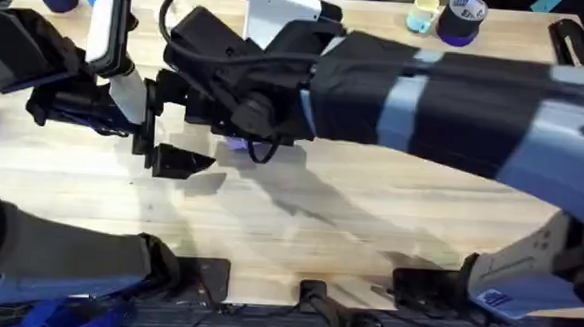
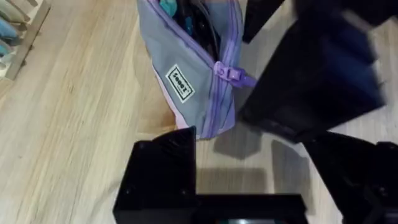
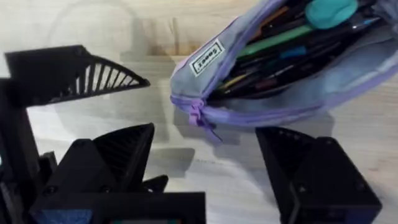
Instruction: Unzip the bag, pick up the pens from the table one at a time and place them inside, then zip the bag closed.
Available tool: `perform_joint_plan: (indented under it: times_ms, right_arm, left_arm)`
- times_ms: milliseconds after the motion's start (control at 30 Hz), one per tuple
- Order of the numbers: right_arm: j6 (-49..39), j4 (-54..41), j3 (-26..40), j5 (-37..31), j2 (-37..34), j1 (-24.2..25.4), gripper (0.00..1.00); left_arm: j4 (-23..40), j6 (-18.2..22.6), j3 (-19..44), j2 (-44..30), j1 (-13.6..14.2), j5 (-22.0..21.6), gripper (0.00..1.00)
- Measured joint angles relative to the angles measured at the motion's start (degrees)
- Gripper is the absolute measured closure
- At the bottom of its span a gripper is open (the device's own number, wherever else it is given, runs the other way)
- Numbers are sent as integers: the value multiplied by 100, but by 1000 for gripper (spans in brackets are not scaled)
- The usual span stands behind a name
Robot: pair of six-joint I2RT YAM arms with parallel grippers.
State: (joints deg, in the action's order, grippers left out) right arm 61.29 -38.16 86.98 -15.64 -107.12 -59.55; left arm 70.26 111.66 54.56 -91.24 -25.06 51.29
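The soft grey fabric pouch (image 3: 280,68) lies on the light wooden plank surface (image 1: 349,227), its zipper open and its mouth gaping. Inside it sit slim pens (image 3: 280,50) in green, orange and dark colours, with a teal cap at one end. The purple zipper pull (image 3: 200,118) hangs at the pouch's closed end. The right tool (image 3: 205,155) hovers just beside that end, its black fingers spread wide and gripping nothing. The left tool (image 2: 261,180) sits near the same end of the pouch, fingers apart and empty, the pull (image 2: 231,73) close by
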Motion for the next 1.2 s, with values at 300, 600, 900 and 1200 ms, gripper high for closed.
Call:
perform_joint_plan:
  times_ms: [300, 600, 900, 1200]
  right_arm:
    - [52, 234, -4, -1, -127, 2, 175]
    - [86, 278, -4, -2, -244, 88, 573]
    - [116, 367, -4, 58, -278, 129, 958]
    - [-219, 420, -4, 86, -276, 163, 968]
  left_arm:
    - [0, 0, -2, 0, 0, 0, 7]
    - [0, 0, -2, 2, 0, -1, 8]
    - [0, 0, -2, 1, 0, 0, 8]
    - [0, 0, -2, 1, 0, 0, 7]
